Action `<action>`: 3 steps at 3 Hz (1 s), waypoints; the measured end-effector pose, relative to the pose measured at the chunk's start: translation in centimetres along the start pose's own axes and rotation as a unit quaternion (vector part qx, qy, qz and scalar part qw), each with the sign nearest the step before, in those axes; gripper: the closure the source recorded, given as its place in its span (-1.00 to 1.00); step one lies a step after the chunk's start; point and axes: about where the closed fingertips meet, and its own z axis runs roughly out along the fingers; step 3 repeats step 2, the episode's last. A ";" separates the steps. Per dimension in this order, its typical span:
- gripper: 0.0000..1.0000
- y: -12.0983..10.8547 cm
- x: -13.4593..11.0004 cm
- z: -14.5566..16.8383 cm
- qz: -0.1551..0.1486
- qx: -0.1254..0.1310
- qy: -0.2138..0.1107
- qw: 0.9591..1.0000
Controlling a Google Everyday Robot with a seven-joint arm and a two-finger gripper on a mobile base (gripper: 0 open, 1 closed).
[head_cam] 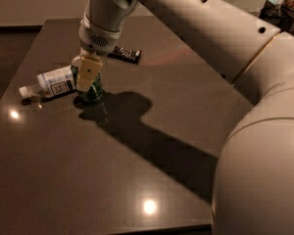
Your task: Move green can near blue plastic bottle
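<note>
Gripper (88, 83) comes down from 12 o'clock, fingers open at the upright green can (96, 92), which stands just beside the base of the blue plastic bottle (54, 82) lying at its 9 o'clock, cap toward 8.

On the table (137, 180), the can (96, 92) stands far left, touching or just right of the bottle (54, 82), which lies on its side, cap leftward. The gripper (89, 84) comes down over the can, wide open. A snack bar (125, 55) lies behind, to the right.
</note>
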 end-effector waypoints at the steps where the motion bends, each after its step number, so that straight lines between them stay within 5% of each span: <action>1: -1.00 0.0 -0.1 0.1 -0.001 0.000 0.000 1.000; 3: -1.00 0.0 -0.1 0.1 -0.001 0.000 0.000 1.000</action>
